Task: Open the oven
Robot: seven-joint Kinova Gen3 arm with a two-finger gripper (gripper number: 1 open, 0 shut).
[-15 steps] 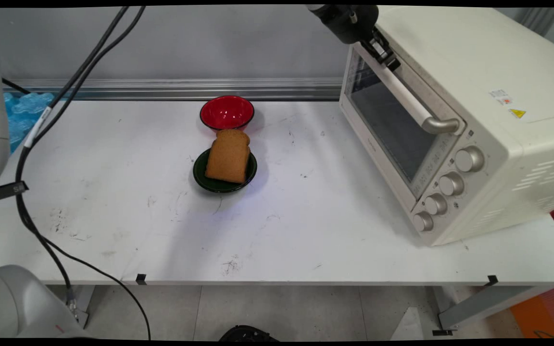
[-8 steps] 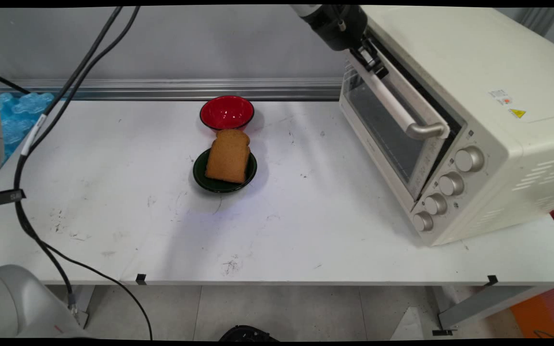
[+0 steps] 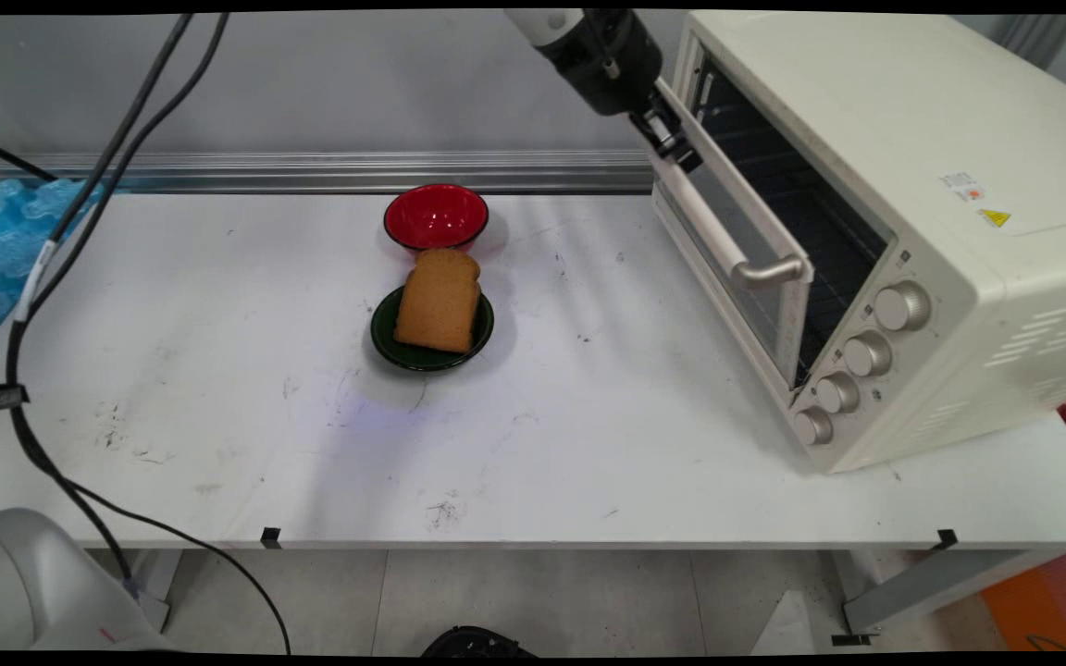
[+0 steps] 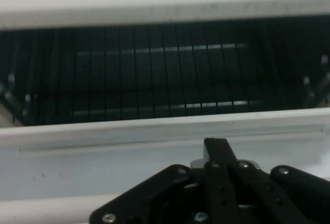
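A cream toaster oven stands at the table's right, its glass door tilted partly open. My gripper is at the far end of the door's white handle, shut and hooked behind it near the door's top edge. In the hand view the gripper sits against the white door edge, fingers together. Beyond that edge lies the dark oven cavity with its wire rack.
A slice of brown bread rests on a dark green plate mid-table, with a red bowl just behind it. Black cables hang at the left. Four knobs line the oven's front.
The gripper has moved left and slightly down with the handle, and the oven door has swung from shut to partly open, showing the dark inside.
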